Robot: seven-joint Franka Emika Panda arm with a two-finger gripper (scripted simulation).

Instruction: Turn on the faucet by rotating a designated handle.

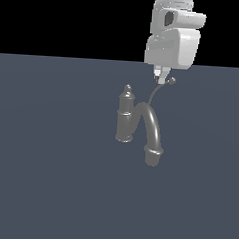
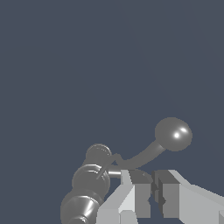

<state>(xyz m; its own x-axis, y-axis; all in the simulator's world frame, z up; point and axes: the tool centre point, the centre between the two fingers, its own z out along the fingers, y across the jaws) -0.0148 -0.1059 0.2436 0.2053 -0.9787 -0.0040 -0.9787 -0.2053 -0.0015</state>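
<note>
The small grey metal faucet (image 1: 125, 117) stood on the flat slate-blue floor (image 1: 43, 177), near the middle of the exterior view and a little toward its upper half. Its upright cylindrical post ended in a knob finial (image 1: 127, 89), and its thick arched spout (image 1: 152, 131) curved away toward the exterior view's right and came down to a flared mouth. The thin, wiry grey metal handle (image 1: 155, 93) rose from behind the top of the spout and bent toward the exterior view's right, ending in a small ball tip (image 1: 171, 80). The white Franka arm (image 1: 174, 39) hung from the upper edge of the picture, and its gripper (image 1: 160, 75) sat just beside the ball tip, on that tip's left in the exterior view. In the wrist view the gripper (image 2: 152, 188) showed two pale grey fingers (image 2: 131, 199) standing close together with only a narrow dark gap between them. They held nothing; the handle (image 2: 140, 156) curved past just beyond the fingertips, and its ball tip (image 2: 173, 134) lay clear of them. The ringed post of the faucet (image 2: 89, 183) lay alongside the nearer finger, and whether the finger touched it could not be told.
</note>
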